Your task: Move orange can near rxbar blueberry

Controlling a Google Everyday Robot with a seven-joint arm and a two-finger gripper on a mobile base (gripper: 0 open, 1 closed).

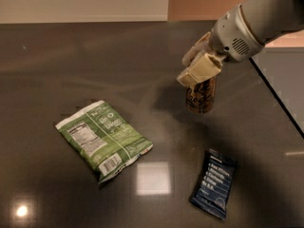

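Note:
The orange can is a brownish-orange cylinder with dark markings, upright in the right middle of the dark table. My gripper comes in from the upper right and is shut on the can's top, its cream fingers covering the lid. The can hangs just above the table or rests lightly on it; I cannot tell which. The rxbar blueberry is a flat navy wrapper with pale text, lying at the lower right, in front of the can and slightly to its right.
A green snack bag lies flat at the left centre. The table's right edge runs diagonally down past the arm. A bright light reflection sits between the bag and the bar.

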